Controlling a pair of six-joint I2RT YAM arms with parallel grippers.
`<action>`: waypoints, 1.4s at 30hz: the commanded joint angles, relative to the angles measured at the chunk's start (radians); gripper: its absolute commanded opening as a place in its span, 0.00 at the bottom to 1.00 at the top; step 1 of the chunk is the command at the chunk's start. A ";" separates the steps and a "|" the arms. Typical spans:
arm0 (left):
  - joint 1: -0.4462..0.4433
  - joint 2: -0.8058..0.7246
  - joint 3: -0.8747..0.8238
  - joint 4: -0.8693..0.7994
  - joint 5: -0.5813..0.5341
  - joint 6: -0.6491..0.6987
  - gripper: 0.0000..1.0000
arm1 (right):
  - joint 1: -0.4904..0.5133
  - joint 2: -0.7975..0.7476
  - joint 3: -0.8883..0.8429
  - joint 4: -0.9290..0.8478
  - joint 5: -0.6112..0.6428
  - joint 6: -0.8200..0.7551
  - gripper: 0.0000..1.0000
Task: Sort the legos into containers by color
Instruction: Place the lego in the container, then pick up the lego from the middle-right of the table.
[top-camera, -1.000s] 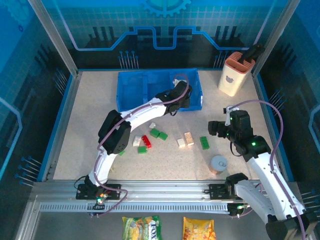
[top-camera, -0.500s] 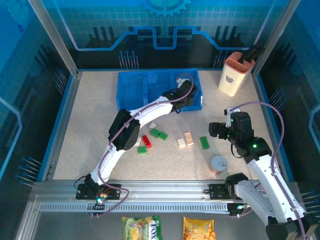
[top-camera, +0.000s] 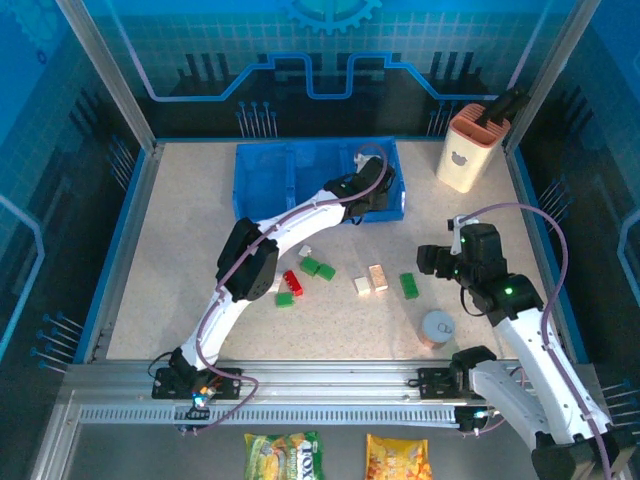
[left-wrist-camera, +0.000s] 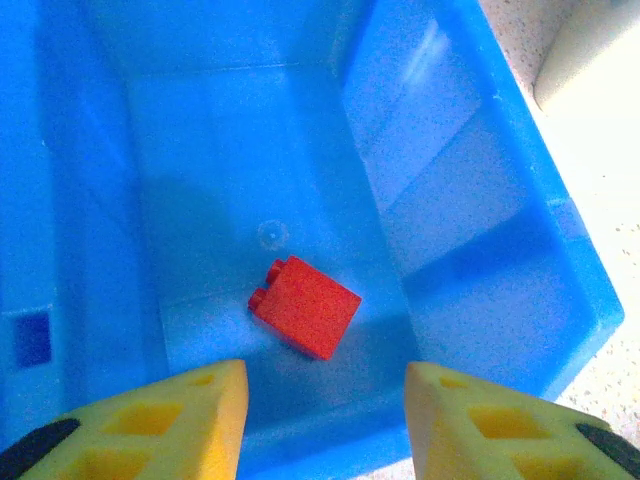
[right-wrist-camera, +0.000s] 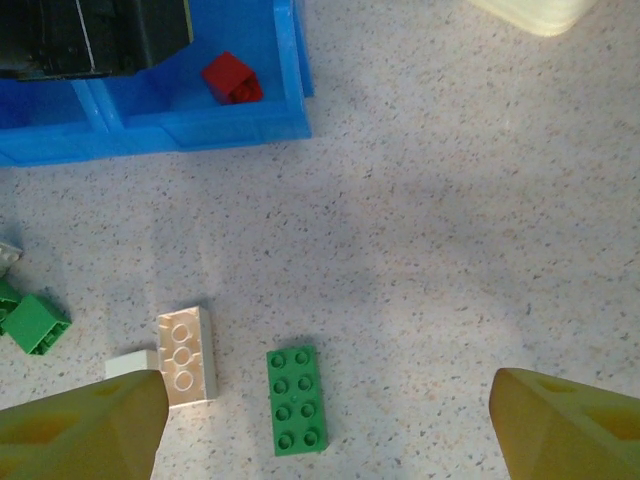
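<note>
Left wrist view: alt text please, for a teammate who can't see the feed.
A single red lego lies on the floor of an end compartment of the blue tray. It is free of the left gripper, whose yellow fingers stand apart and empty at the picture's bottom edge.

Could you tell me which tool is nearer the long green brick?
Right. The right tool hovers over the long green plastic brick; the left tool is over the blue plastic tray.

peach holder (right-wrist-camera: 530, 12) cropped at top edge, tray (top-camera: 262, 182) partly behind left arm (top-camera: 300, 212)
</note>
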 joint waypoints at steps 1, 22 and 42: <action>-0.007 -0.113 -0.054 -0.039 0.039 0.021 0.46 | 0.015 0.019 0.017 -0.015 -0.048 0.048 0.83; 0.036 -0.487 -0.494 -0.232 0.244 0.052 0.50 | 0.093 0.268 0.077 -0.145 -0.023 0.080 0.78; 0.375 -0.951 -0.961 -0.318 0.387 0.179 0.52 | 0.199 0.622 0.152 -0.131 0.067 0.090 0.69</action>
